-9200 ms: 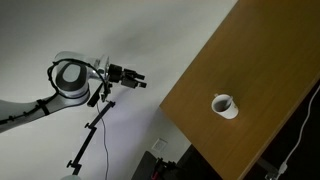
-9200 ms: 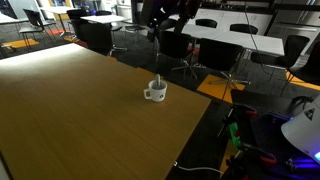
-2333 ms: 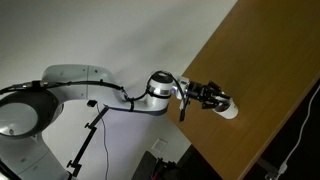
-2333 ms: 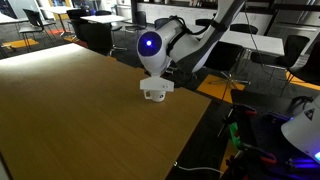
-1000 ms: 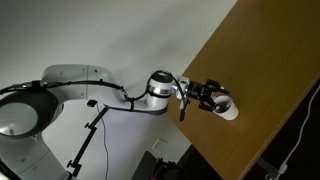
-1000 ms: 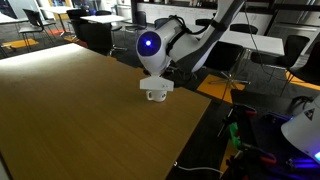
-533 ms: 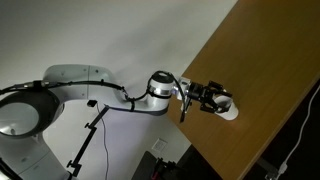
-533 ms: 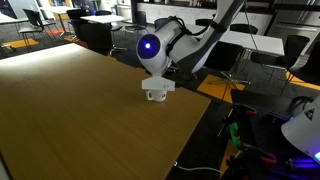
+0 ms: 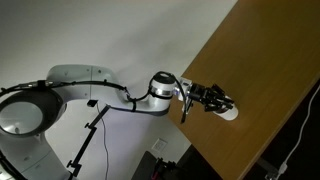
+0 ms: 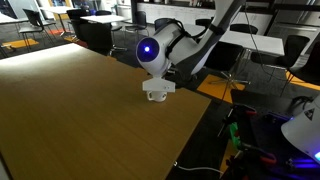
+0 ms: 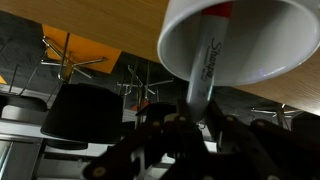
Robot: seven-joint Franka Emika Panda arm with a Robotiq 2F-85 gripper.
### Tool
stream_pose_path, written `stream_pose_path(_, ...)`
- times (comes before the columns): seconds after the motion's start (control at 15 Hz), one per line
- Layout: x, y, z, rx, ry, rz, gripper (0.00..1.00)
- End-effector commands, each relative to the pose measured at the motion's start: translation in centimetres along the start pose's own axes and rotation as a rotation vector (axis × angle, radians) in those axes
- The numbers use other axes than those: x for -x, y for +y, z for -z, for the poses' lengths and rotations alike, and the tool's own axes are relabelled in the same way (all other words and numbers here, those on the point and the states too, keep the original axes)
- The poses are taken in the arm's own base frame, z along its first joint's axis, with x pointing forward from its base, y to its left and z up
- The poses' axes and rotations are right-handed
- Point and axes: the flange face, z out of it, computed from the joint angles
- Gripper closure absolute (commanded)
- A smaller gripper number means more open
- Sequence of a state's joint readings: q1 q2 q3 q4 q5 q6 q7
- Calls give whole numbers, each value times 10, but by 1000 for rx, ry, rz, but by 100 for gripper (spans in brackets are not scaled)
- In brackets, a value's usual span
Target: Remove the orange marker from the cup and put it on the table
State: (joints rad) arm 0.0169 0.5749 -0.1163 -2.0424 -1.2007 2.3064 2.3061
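Wrist view: the slim orange-tipped marker (image 11: pixel 203 70) is seen running lengthwise out of the small white round cup (image 11: pixel 265 45) toward the dark fingers (image 11: pixel 165 135); the gripper is closing on it.

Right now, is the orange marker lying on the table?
No, in the wrist view the orange marker sits inside the cup, its shaft sticking out past the rim.

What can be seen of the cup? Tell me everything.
The cup is small, round and white with a small dark mark on its side, standing upright on the brown wooden table near its edge. In the wrist view its inside looks white too. The marker, pale-barrelled with an orange end, leans inside and pokes past the rim. The gripper hangs over it, partly hiding it in both exterior views.
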Motion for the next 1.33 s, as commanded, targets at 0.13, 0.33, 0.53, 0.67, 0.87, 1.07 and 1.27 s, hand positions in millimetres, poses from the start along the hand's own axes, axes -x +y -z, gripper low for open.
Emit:
stream_pose_path(0.13,-3,-5,6,-4,38,-20,94)
stream_pose_path(0.33,-4,-5,12,-16,43,-21,94)
stream_pose_path(0.53,-5,-5,21,-24,67,-20,94)
stream_pose_path(0.67,-7,-3,29,-27,92,-14,94)
stream_pose_path(0.87,-13,2,45,-33,112,-10,94)
stream_pose_path(1.07,-22,8,65,-46,148,-18,94)
stream_pose_path(1.27,-34,19,87,-56,174,-28,94)
